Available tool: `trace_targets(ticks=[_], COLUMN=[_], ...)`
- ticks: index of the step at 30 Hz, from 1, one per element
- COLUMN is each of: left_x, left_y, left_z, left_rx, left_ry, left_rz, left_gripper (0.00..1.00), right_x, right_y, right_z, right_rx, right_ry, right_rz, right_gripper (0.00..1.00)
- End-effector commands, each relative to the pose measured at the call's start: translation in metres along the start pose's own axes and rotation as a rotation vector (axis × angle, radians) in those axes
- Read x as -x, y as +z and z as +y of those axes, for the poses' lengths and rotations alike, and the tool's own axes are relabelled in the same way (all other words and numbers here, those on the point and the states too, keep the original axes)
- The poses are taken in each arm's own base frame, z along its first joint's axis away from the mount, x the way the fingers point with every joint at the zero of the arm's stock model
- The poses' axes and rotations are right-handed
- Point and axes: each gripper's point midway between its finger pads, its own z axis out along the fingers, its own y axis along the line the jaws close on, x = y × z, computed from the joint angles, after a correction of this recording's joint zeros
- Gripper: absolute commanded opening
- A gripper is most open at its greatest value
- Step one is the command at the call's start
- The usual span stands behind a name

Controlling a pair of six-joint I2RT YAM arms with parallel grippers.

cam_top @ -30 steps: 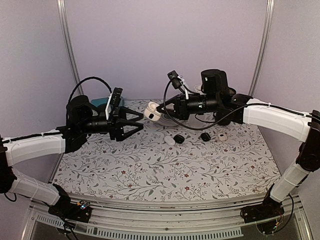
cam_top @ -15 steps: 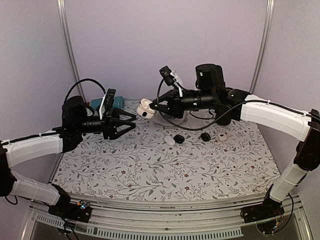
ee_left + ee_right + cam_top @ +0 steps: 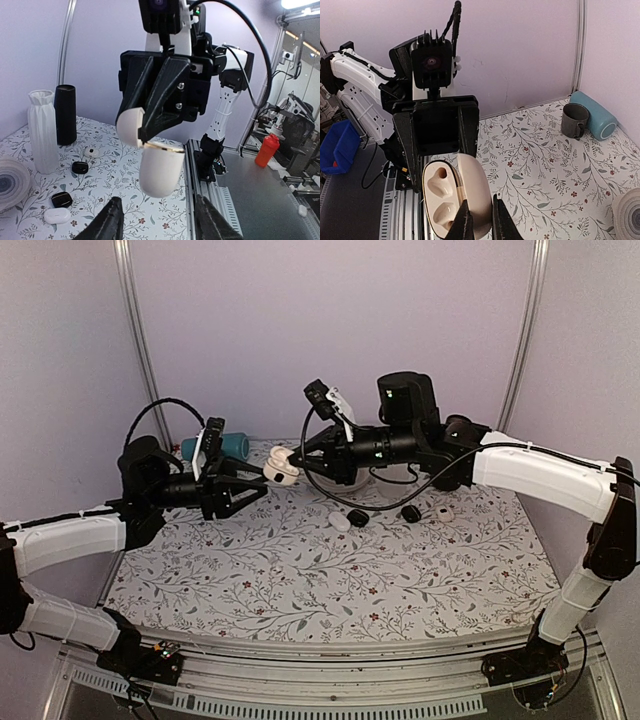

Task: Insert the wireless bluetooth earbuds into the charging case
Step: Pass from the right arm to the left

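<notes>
The white charging case (image 3: pixel 281 468) hangs in mid-air over the back of the table, lid flipped open. My right gripper (image 3: pixel 296 462) is shut on its edge. In the right wrist view the case (image 3: pixel 472 192) shows two empty wells, clamped by the right gripper (image 3: pixel 481 222). My left gripper (image 3: pixel 260 481) faces it from the left. Its open fingertips (image 3: pixel 111 222) stand either side of the case body (image 3: pixel 161 172), below it and apart from it. A small white piece with a dark dot (image 3: pixel 443 512) lies on the table; I cannot tell whether it is an earbud.
Two black pods (image 3: pixel 358 517) (image 3: pixel 410 512) and a plain white oval pod (image 3: pixel 340 523) lie mid-table. A teal cylinder (image 3: pixel 594 115) and dark mug (image 3: pixel 575 120) sit back left. A white ribbed vase (image 3: pixel 42 130), black cylinder (image 3: pixel 66 114) and plate (image 3: pixel 10 182) stand back right.
My right arm has carried the case leftward toward the left gripper. The left gripper has drawn back to the left and narrowed its jaws.
</notes>
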Motion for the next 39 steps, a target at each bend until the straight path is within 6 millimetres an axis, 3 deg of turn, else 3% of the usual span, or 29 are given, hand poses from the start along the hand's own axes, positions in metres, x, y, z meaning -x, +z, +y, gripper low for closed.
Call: trace_targets(ticks=[1,16,29,34,37,39], left_x=[0.010,0.017,0.014,0.013,0.011,0.011], left_y=[0.002,0.009,0.011,0.011,0.011,0.011], left_z=[-0.009,-0.015,-0.018,-0.018,-0.018,-0.017], left_rx=[-0.046,-0.064,-0.080,-0.084,-0.086,-0.078], left_ry=[0.031,0.052,0.042,0.044,0.040,0.043], left_rz=[-0.022,-0.011,0.011,0.015,0.020,0.018], left_gripper=[0.47,0.41,0.26,0.15,0.01,0.00], right_x=[0.008,0.007,0.007,0.008,0.009,0.009], right_y=[0.003,0.007,0.010,0.010,0.010,0.011], right_z=[0.002,0.015,0.013,0.013,0.011,0.009], right_rx=[0.008,0.094,0.090,0.091,0.085,0.079], right_ry=[-0.017,0.005,0.008,0.008,0.038,0.054], right_rz=[-0.011,-0.004,0.001,0.000,-0.002,-0.003], right_gripper=[0.04,0.04,0.04,0.04,0.05,0.15])
